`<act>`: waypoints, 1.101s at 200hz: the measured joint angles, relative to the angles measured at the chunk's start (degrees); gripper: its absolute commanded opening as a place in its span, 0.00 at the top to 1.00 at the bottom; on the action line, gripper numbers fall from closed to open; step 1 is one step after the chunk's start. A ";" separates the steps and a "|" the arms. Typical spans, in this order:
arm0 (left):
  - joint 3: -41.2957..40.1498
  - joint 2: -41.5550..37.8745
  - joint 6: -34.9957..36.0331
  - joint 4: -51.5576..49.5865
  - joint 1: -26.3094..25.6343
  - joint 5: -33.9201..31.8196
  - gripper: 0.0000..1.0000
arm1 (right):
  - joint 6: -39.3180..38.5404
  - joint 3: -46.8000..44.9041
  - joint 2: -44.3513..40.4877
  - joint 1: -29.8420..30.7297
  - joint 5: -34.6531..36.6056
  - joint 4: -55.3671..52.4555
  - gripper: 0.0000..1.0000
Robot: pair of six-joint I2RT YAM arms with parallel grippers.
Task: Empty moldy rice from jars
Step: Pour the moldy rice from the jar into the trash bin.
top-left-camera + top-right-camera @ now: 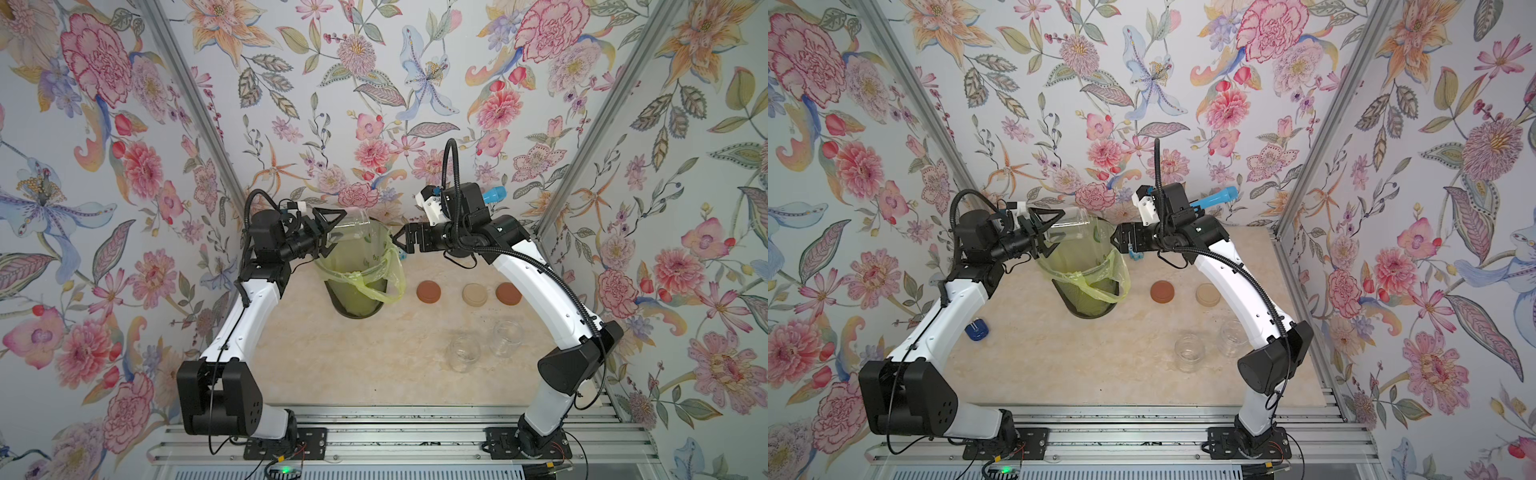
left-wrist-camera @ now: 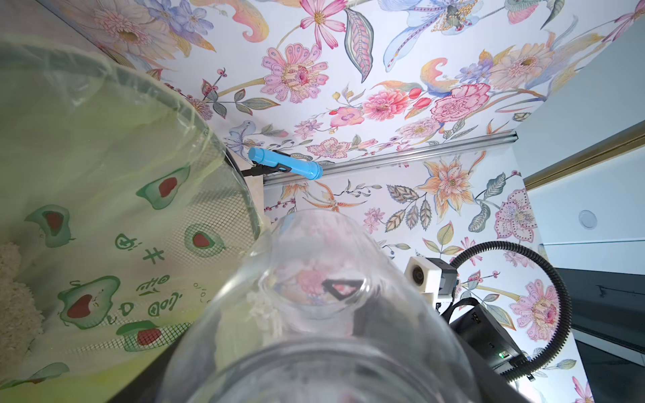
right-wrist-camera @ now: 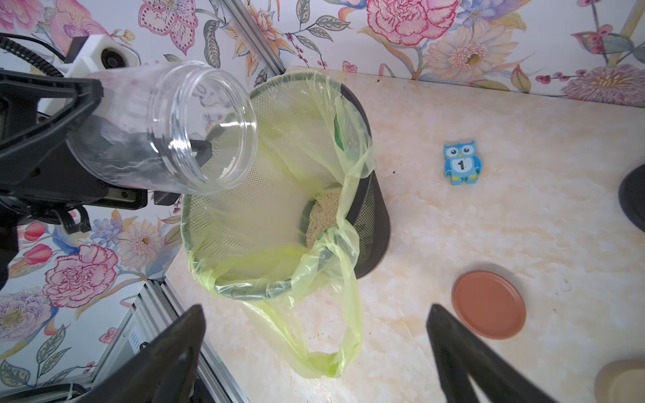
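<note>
While the left gripper (image 1: 332, 232) is clamped around the body of the jar (image 1: 353, 226) and holds it on its side over the bin (image 1: 337, 302), what remains looks like a matter of clearing stragglers. Most of the moldy rice (image 3: 323, 216) lies at the bottom of the yellow-green bag (image 3: 286, 279) inside the bin, which stands near the far edge of the desk (image 1: 374, 365). Only a few grains (image 3: 228, 166) cling inside the jar near its mouth.

To finish well, the mouth probably needs tipping below level, with a small shake. It should sit inside the bin's ring, not above its rim, so that nothing drops onto the desk. The jar wall looks smooth, so any shaking should be gentle.

The right gripper (image 1: 398, 242) hangs empty, jaws spread wide, just beside the bin's opposite rim; it should keep clear of the loose bag. Two empty jars (image 1: 462, 354) stand toward the desk's right edge, with three lids (image 1: 475, 294) in a row behind them.
</note>
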 measured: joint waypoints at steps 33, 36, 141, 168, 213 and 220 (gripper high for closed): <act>5.66 -0.07 4.33 -5.75 0.22 1.11 1.00 | 0.35 0.00 0.00 0.00 -0.50 0.00 0.00; 6.38 -0.02 4.83 -6.62 0.22 1.14 1.00 | 0.39 0.00 0.00 0.00 -0.63 0.02 0.00; 49.09 19.28 48.37 -66.73 -2.95 -20.33 1.00 | 0.44 0.68 0.11 0.39 -0.85 0.07 0.00; 60.92 25.68 54.95 -77.59 -9.57 -34.69 1.00 | 0.66 0.68 0.11 0.26 -0.85 0.07 0.00; 62.01 24.37 59.80 -79.60 -23.02 -57.66 1.00 | 1.36 -1.60 0.11 -1.36 -1.25 0.55 0.00; 60.89 23.50 60.35 -78.88 -24.44 -60.61 1.00 | 1.44 -2.14 0.11 -1.62 -1.22 0.52 0.00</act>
